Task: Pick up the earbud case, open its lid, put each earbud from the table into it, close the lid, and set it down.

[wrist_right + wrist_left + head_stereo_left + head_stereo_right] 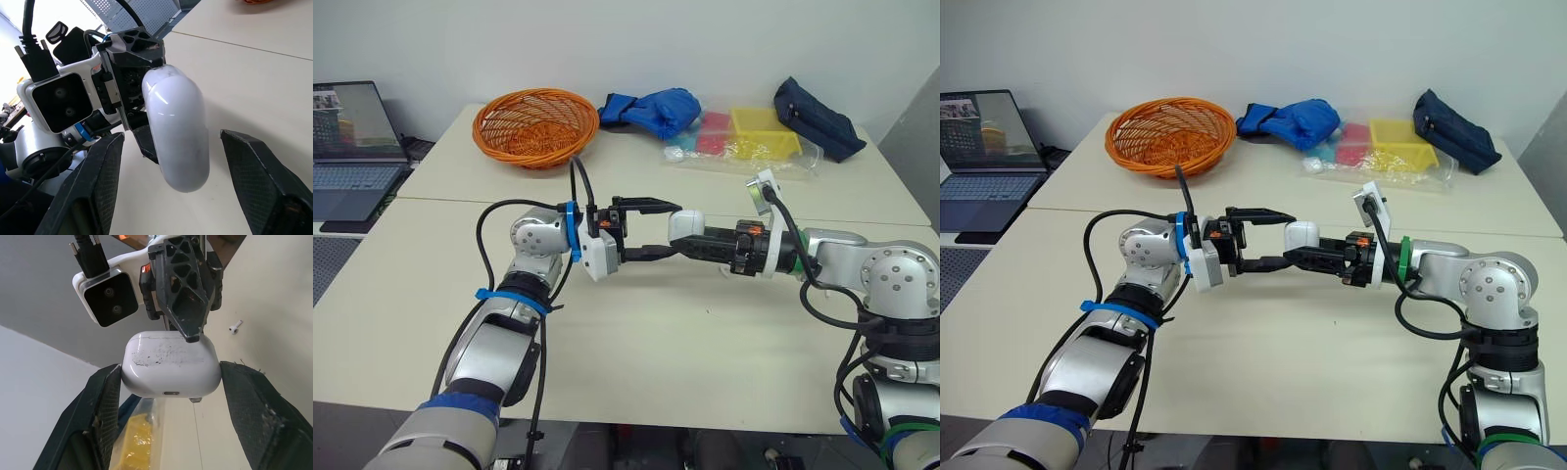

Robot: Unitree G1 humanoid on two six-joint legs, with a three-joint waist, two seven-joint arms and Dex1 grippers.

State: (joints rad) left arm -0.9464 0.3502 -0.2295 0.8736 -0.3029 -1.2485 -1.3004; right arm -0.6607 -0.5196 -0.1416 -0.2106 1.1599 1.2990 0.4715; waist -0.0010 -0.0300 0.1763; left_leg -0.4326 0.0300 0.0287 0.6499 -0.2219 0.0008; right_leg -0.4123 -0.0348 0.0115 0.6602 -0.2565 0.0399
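The white earbud case hangs above the middle of the table, lid closed. My left gripper is shut on it across its width, one finger above and one below; in the left wrist view the case fills the gap between the fingers. My right gripper meets it from the other side, open, straddling the case's broad faces with a gap on each side in the right wrist view. Neither right fingertip touches the case. A white earbud lies on the table.
At the back of the table stand an orange wicker basket, a blue cloth bundle, a clear bag with yellow and pink boxes and a dark blue pouch. An open laptop sits on a side surface at left.
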